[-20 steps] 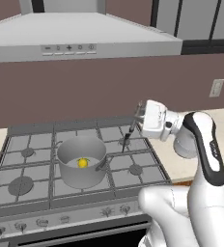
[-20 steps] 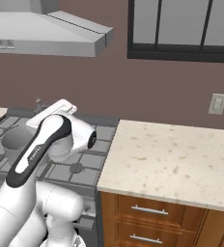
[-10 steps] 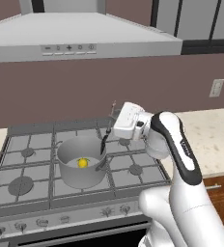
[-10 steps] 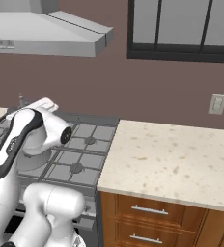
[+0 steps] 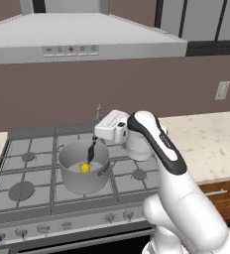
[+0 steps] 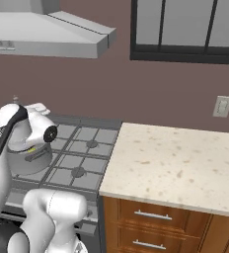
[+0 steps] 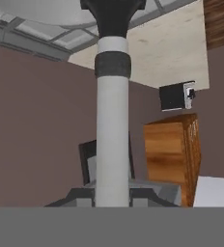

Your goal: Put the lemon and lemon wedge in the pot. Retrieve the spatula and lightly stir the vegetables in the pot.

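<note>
The white robot arm with dark joints (image 5: pixel 159 144) is reaching leftward from the lower right of the left base view, its hand hanging over the plain grey metal cylindrical pot (image 5: pixel 84 168); the jaws (image 5: pixel 98 119) are closing narrowly on a long spatula with a pale grey handle and a black blade (image 5: pixel 92 149), holding it upright by the upper part of the handle, a short stub of which is sticking up above the hand; the dark blade is dipping below the rim into the pot's pale inside, near its far wall.

The small bright yellow roundish lemon (image 5: pixel 85 168) is lying on the floor of the pot, just below and slightly to the left of the blade tip; whether the two are touching cannot be told, and a lemon wedge cannot be made out in there.

The pot is sitting on the grey gas cooktop with dark grates (image 5: pixel 32 163), on a middle burner, under the grey range hood (image 5: pixel 87 37); the speckled beige stone bench (image 6: pixel 185 163) is lying to the right of the cooktop, above wooden drawers with metal handles (image 6: pixel 151 217).

In the hand view the spatula handle (image 7: pixel 112 120) is running straight up the middle, a dark band around it, its black end (image 7: pixel 113 14) meeting the grey metal at the top edge.

In the right base view the arm (image 6: pixel 13 128) is bending over the pot (image 6: pixel 27 155) at the left edge.
</note>
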